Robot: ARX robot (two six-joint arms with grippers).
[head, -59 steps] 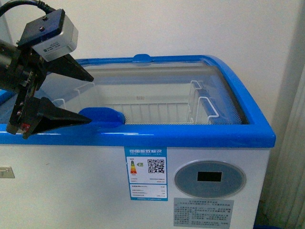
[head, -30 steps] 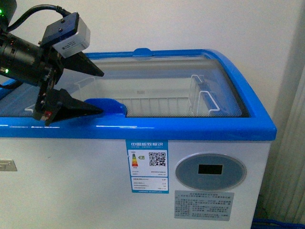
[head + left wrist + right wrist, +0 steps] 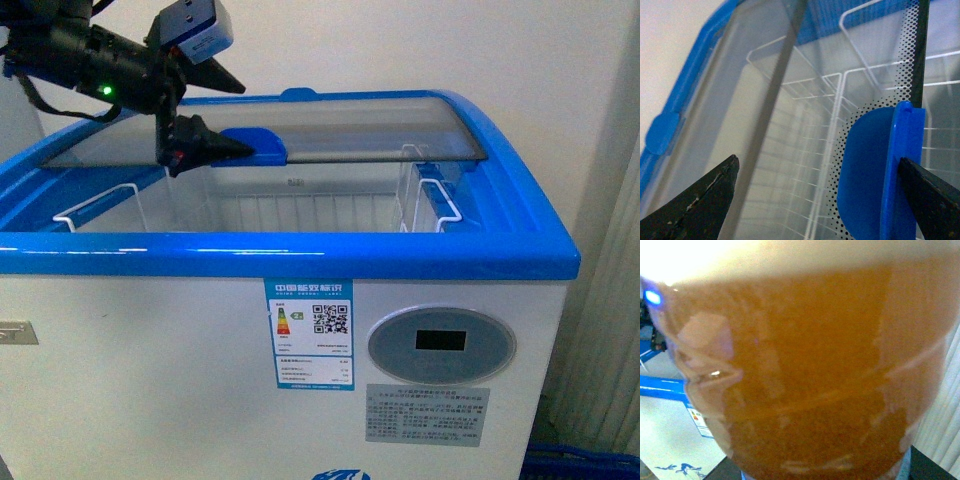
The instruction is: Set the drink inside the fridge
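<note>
Presently we log left claw (image 3: 245, 120) jaws apart, astride blue handle (image 3: 255, 146) of glass lid (image 3: 350, 130), near fridge (image 3: 300, 262) back edge. Right claw (image 3: 825, 471) clamped on drink (image 3: 805, 370), outside fridge front. Risk: lid slides forward once released; drink clips front rim, slips.

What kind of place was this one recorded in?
Likely a plain indoor room, perhaps a lab or shop mock-up: a chest fridge with a glass lid and energy label stands before a bare white wall.
</note>
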